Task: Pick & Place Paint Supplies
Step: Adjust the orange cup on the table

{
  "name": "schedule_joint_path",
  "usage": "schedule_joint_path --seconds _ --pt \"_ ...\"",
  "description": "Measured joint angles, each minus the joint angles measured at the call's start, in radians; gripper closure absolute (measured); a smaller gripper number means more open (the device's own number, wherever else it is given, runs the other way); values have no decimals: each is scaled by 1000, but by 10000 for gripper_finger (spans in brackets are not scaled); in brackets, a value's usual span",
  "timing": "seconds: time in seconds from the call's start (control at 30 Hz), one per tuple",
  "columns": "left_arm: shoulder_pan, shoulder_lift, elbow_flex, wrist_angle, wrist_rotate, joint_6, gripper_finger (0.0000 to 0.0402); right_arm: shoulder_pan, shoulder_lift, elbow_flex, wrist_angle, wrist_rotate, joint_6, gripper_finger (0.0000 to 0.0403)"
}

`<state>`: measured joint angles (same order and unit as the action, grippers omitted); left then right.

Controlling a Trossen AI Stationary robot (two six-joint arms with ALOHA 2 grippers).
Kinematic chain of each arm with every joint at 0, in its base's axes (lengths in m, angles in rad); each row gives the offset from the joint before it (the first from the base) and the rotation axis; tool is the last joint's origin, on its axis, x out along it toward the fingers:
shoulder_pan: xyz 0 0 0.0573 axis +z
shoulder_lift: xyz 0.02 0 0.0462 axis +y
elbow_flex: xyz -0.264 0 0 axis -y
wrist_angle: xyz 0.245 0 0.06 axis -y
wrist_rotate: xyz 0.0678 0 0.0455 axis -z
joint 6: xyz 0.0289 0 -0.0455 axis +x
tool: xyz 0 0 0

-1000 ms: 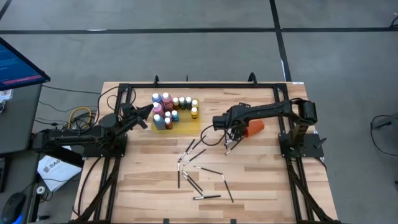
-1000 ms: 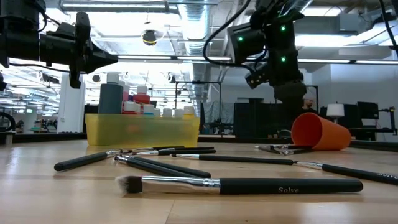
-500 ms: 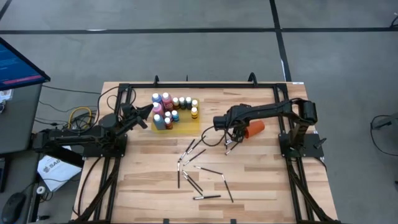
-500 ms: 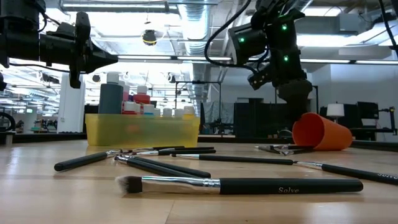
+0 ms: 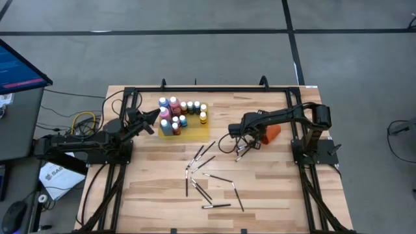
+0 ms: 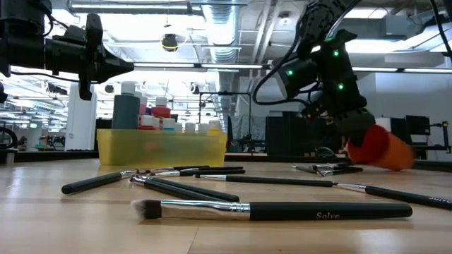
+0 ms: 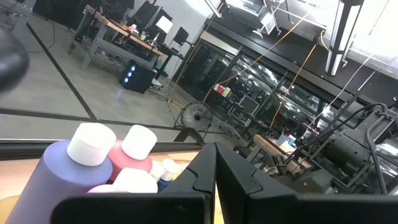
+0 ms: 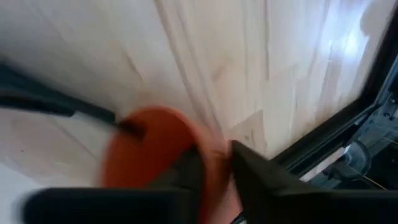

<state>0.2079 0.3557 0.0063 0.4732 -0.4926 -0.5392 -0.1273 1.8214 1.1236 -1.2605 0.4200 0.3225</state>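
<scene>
The right gripper [image 8: 214, 163] has its jaws clamped on the orange cup's [image 5: 271, 133] rim. The left gripper [image 5: 155, 116], jaws together, waits beside the paint bottles [image 5: 174, 112].

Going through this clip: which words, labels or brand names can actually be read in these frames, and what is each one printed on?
"Solve": pale lettering on the handle of the nearest brush in the low view.
Printing on the white paper on the floor left of the table: too small to read.
Paint bottles: no legible labels.

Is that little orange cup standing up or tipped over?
Tipped: the orange cup hangs tilted off the table, its rim pinched in the right gripper.
</scene>
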Motion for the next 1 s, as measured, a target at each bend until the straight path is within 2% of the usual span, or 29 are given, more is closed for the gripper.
schedule_joint_path --seconds 0.03,0.1,0.3,0.53,0.8,1.0 --pt "0 0 0 0 0 0 400 0 0 1 -2 2 -3 365" --pt "0 0 0 0 0 0 400 2 -2 0 -14 19 -9 384" --pt "0 0 0 0 0 0 400 3 -19 0 -8 12 -9 396" --pt "0 0 0 0 0 0 400 -7 -126 1 30 -52 -7 400" --pt "0 0 0 0 0 0 400 -49 -260 1 180 -169 -3 402" --pt "0 0 0 0 0 0 400 -96 -272 1 308 -175 -28 402"
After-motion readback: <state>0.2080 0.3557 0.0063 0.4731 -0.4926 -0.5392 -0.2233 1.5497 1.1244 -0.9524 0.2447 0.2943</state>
